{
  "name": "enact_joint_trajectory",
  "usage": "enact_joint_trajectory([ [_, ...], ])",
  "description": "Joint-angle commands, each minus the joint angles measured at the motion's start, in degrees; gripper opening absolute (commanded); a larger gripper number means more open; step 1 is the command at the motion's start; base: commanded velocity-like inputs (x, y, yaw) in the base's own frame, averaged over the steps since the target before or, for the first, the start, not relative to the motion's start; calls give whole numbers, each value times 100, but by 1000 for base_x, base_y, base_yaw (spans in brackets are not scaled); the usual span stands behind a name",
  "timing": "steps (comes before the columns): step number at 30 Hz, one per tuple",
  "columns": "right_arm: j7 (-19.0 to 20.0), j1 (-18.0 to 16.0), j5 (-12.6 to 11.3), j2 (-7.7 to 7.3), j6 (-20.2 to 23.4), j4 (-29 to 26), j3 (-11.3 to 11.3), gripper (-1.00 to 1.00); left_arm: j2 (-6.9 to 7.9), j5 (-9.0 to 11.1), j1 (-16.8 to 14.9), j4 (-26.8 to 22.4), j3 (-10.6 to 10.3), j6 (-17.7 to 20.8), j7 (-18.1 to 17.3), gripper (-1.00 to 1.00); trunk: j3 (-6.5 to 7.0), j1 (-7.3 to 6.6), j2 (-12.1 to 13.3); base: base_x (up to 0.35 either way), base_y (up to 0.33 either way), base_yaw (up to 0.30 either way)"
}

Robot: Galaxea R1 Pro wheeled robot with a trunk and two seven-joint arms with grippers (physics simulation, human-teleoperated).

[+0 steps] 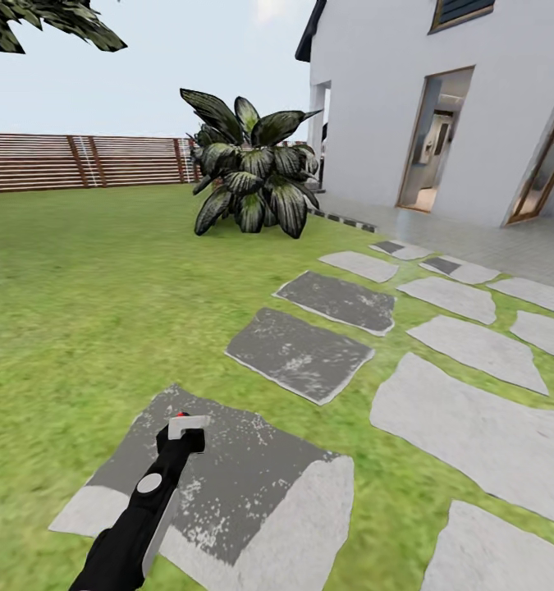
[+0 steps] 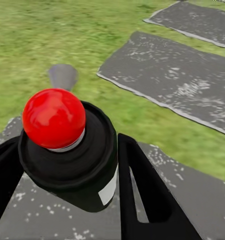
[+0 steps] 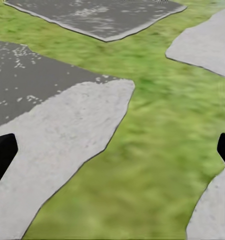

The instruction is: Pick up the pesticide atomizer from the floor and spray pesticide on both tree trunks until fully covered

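I've got the atomizer (image 2: 67,150) clamped in my L gripper (image 2: 67,165), 1 black finger (image 2: 142,195) on each side of its dark body, red knob up top w/ a whitish label on the side. In head view the L gripper (image 1: 186,431) hangs over a dark grey paver (image 1: 252,484), grass (image 1: 104,312) all round it. More pavers ahead and to the right of it, a broad-leaved plant (image 1: 252,176) further ahead, fence (image 1: 80,160) behind, house (image 1: 441,107) far right. R gripper (image 3: 112,150) is spread wide, fingertips (image 3: 2,155) at frame edges, nothing between, pale paver (image 3: 57,145) and grass under it.
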Motion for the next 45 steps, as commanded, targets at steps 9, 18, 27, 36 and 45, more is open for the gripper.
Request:
enact_joint_trajectory([
  [9, 0, 0, 0, 19, 0, 24, 3, 100, -3, 0, 0, 15, -1, 0, 0, -100, 0, 0, 0, 171, 292, 0],
  [18, 0, 0, 4, 23, 0, 27, 1, 100, -2, 0, 0, 30, -2, 0, 0, -100, 0, 0, 0, 169, 291, 0],
  [27, 0, 0, 2, 23, 0, 27, 1, 100, -9, -7, 0, 15, -5, -18, 0, -100, 0, 0, 0, 135, 216, 0],
  [36, 0, 0, 1, 23, 0, 27, 1, 100, -9, -6, 0, 17, -4, -16, 8, -100, 0, 0, 0, 180, 258, 0],
  [45, 0, 0, 2, 23, 0, 27, 1, 100, -14, -1, 0, 20, -9, -18, 9, -100, 0, 0, 0, 169, 278, 0],
])
